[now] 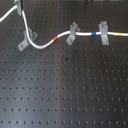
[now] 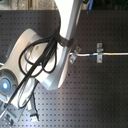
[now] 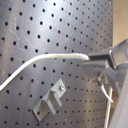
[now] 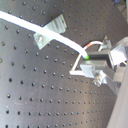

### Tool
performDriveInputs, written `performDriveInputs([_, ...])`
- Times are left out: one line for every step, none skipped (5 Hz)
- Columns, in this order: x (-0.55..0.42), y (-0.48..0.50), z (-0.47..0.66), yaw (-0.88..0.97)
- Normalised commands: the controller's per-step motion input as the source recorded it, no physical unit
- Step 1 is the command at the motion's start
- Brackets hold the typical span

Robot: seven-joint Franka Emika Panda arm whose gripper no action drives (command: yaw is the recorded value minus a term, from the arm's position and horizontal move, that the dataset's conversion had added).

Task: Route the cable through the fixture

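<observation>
Gripper (image 4: 86,54) pinches the white cable (image 1: 50,42), jaws closed on it in both wrist views. In the first exterior view the cable passes through two grey clips (image 1: 73,33) on the right, then swings left past the fixture (image 1: 28,40), crossing over it, held up off the perforated board (image 1: 65,90).

In the first exterior view, three clips and the cable (image 1: 50,42) crowd the top, while the perforated board (image 1: 65,95) below lies open.
</observation>
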Motion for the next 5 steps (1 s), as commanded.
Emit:
performDriveInputs([0.087,-0.172,0.27,0.04])
performDriveInputs([0.174,-0.331,0.23,0.3])
performDriveInputs([0.024,-0.395,0.23,0.25])
performDriveInputs([-0.297,-0.488,0.38,0.04])
performDriveInputs([-0.409,-0.45,0.3,0.07])
